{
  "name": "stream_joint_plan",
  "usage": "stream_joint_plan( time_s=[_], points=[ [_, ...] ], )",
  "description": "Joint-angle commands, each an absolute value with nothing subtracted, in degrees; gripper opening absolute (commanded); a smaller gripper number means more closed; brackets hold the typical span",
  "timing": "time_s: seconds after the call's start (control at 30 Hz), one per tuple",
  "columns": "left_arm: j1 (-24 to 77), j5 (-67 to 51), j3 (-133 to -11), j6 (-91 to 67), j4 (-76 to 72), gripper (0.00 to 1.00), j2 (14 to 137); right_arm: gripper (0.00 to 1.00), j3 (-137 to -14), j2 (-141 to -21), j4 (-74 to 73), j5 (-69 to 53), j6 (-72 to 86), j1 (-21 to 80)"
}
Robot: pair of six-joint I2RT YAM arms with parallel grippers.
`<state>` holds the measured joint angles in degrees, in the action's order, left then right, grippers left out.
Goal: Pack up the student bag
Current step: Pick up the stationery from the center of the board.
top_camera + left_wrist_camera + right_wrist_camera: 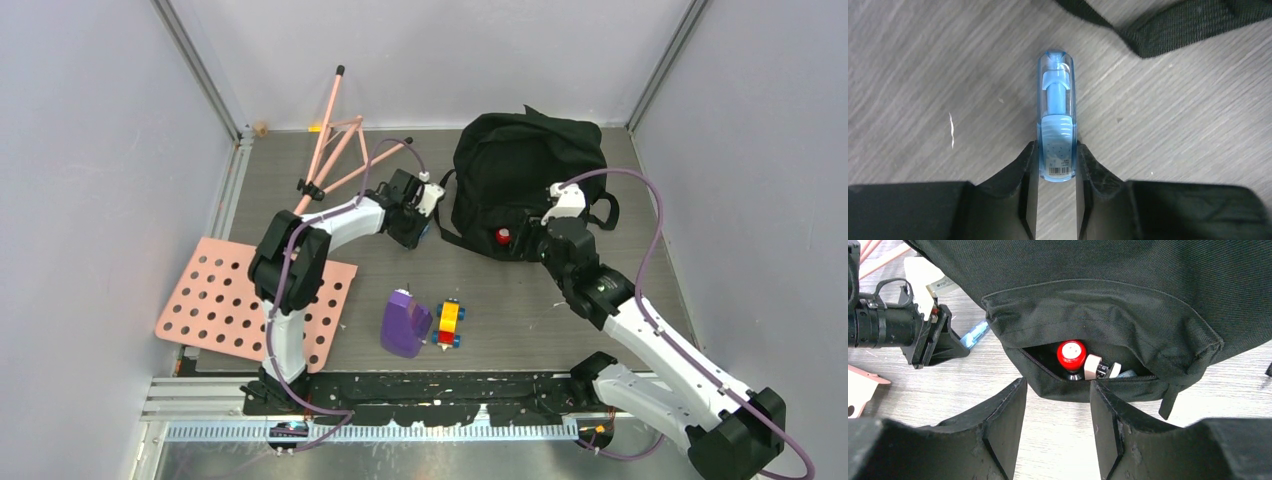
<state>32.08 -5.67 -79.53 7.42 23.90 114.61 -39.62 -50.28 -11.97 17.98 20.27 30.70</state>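
Grey wood-grain worktop (520, 320) carries the student bag (525, 165) at its far right-centre, near the back wall. From above, the left end effector's load is barely a blue speck. The left wrist view shows the left end effector (1055, 152) clenched on a clear blue tube (1055, 100) beside a bag strap (1193, 25). The right wrist view shows the right end effector (1058, 386) spread apart before the unzipped front pocket (1098, 325), which holds a red-capped item (1071, 354).

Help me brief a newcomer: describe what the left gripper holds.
Find the large black fabric backpack at the far side. Just left of it, the left gripper pinches a slim clear-blue plastic tube. Unlike the squat purple container nearby, it's see-through with a barcode label.
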Motion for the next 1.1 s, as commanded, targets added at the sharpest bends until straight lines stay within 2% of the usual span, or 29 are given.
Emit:
stream_joint_plan(
  time_s=[0.0,0.1,0.27,0.5,0.73,1.07],
  points=[
    [32.2,-3.3,-75.7,3.4,22.4,0.06,108.1,0.56,-40.1,-47.3,-11.8,18.9,21.4,30.9],
    [32.3,-4.4,-72.5,2.5,19.0,0.02,100.7,0.58,-40.3,-46.3,-12.7,18.3,22.3,30.9],
    [33.5,-9.7,-66.9,4.3,14.3,0.02,88.8,0.59,-41.9,-46.0,-14.5,15.4,25.1,30.9],
    [40.0,-12.7,-61.2,7.8,11.4,0.01,77.1,0.64,-43.9,-47.4,-13.6,3.5,33.5,30.9],
    [44.9,-14.7,-58.2,9.3,8.0,0.01,72.4,0.65,-42.9,-50.2,-4.6,-10.3,44.0,30.9],
    [49.6,-13.0,-57.7,12.1,9.0,0.01,71.9,0.64,-42.8,-53.7,1.2,-14.9,47.5,30.9]
  ],
)
